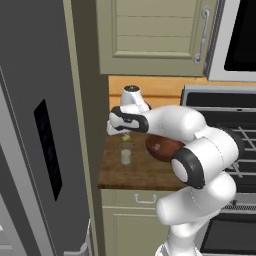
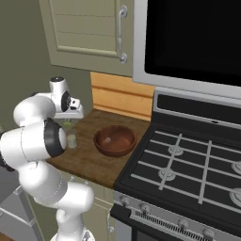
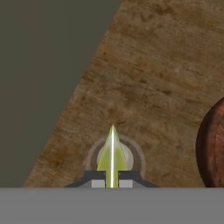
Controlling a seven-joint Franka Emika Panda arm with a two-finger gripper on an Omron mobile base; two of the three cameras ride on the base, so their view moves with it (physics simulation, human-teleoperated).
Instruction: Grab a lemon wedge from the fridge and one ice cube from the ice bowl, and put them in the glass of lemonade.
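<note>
The lemon wedge (image 3: 112, 153) stands as a thin, pointed yellow-green sliver at the bottom centre of the hand view, pinched between the two dark finger tips of the gripper (image 3: 112, 178), whose jaws are drawn narrow around it. Directly behind the wedge in that view lies the round rim of the glass of lemonade (image 3: 131, 151), so the wedge hangs right over the tumbler. In the left base view the wedge (image 1: 126, 137) shows as a small yellow speck under the gripper (image 1: 125, 135), just above the glass of lemonade (image 1: 126, 153), which stands on the wooden counter (image 1: 135, 172) near mid-frame.

The ice bowl (image 2: 115, 140) sits beside the glass on the counter; the right base view looks into it and shows a pale spot on its floor, too small to identify. The left base view has part of the ice bowl (image 1: 162, 145) covered by the arm, and the hand view catches its curved rim (image 3: 212, 144) at the right edge.

The fridge (image 1: 35, 150) takes up the left side of the left base view, its black dispenser panel (image 1: 48, 147) facing in. The right base view adds the stove (image 2: 188, 169) and its burners at lower right. No writing or brand is legible anywhere.
</note>
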